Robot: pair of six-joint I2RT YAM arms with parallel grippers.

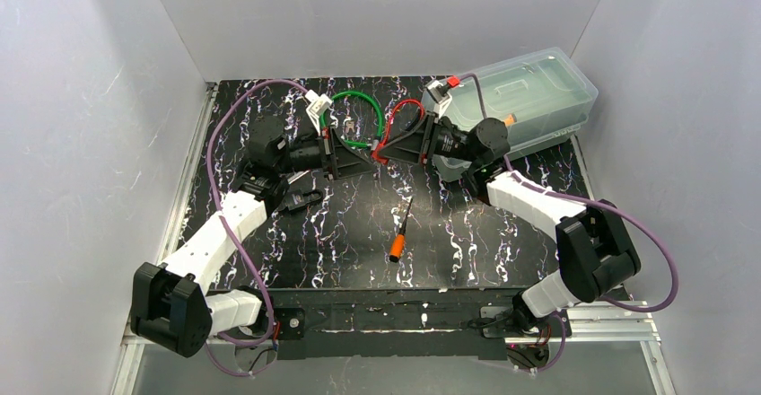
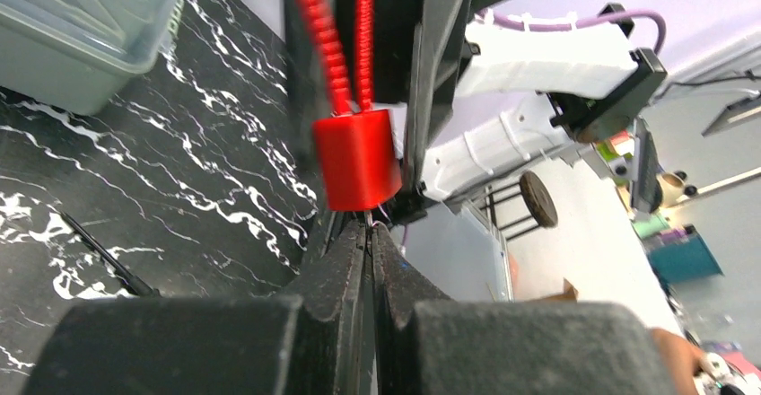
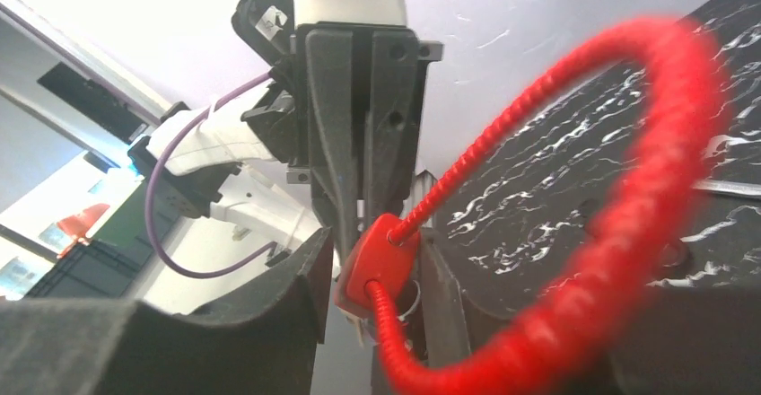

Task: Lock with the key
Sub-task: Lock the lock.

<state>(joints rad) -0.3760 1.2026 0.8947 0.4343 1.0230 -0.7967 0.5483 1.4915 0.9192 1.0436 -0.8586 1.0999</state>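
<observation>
Red, ribbed cable forms the loop [image 1: 408,112] of your lock, and both of its ends run into a small, smooth red lock body [image 1: 380,155] shaped like a rounded block. You have that lock body raised off the black marbled table [image 1: 341,242] towards its far middle, where your two arms meet nose to nose. Your right gripper [image 1: 392,153] is opening around the lock body: in the right wrist view a dark finger stands on each side of it and the loop swings out to the right, blurred where it passes closest to the lens. Your left gripper [image 1: 366,162] faces it, its fingers drawn almost together, pinching a thin sliver of metal that seems to be the key [image 2: 368,222]. In the left wrist view that sliver meets the underside of the lock body, though you cannot tell how far in it sits. Just behind the left gripper lies a green cable lock [image 1: 359,117]. A screwdriver [image 1: 400,232] with an orange handle lies nearer the arm bases, and a clear plastic bin [image 1: 520,99] stands at the far right.
</observation>
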